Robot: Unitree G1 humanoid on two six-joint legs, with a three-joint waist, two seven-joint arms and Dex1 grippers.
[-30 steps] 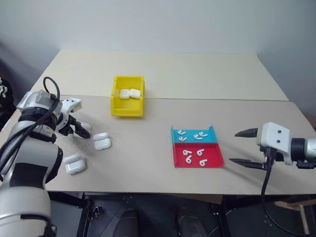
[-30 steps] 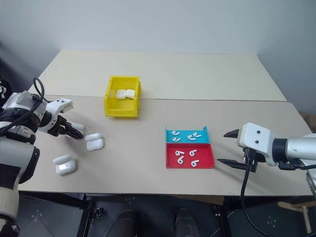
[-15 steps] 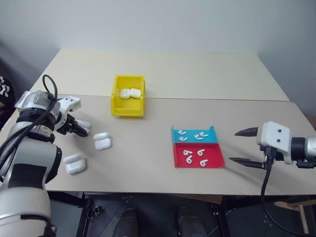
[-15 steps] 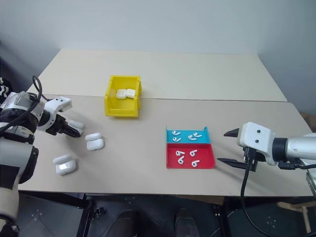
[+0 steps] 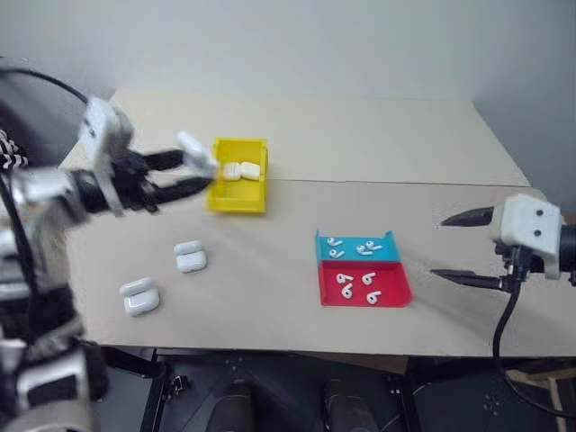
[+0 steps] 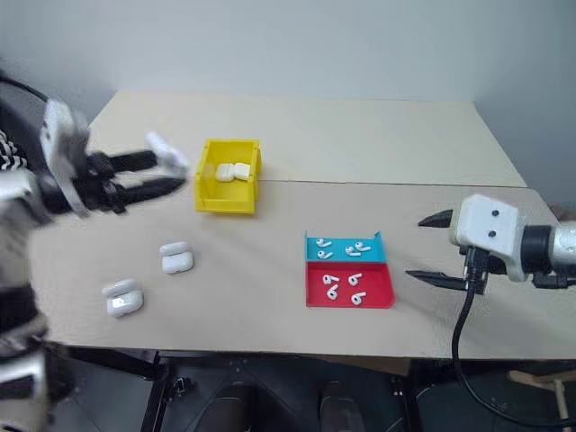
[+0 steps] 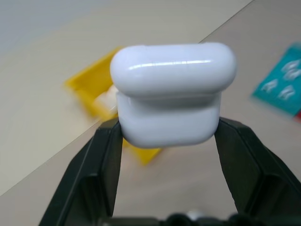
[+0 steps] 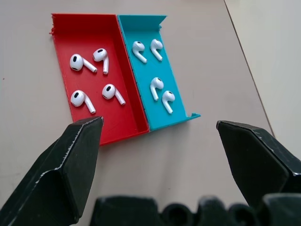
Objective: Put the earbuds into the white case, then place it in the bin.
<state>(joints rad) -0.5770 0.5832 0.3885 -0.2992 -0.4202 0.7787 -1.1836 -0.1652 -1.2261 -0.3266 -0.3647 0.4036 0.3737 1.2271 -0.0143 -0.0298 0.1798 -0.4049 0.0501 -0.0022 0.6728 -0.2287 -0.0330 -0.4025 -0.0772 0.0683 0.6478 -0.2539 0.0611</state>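
The white case (image 7: 173,94) is smooth, glossy plastic that catches a bright streak of light along its lid, and the black fingers (image 7: 104,160) either side of it look like matt, faintly textured plastic. The earbuds (image 8: 83,62) are glossy white plastic too, lying in a tray (image 8: 133,80) of matt red and teal plastic. At upper centre, the bin (image 5: 239,191) is bright yellow plastic with a slight sheen, on a table (image 6: 270,297) of smooth, matt beige laminate.

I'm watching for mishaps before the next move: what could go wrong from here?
The left gripper pinches the case by its lower half alone, so it might slip out. The bin is small and already holds cases, so a drop could bounce off them or miss.
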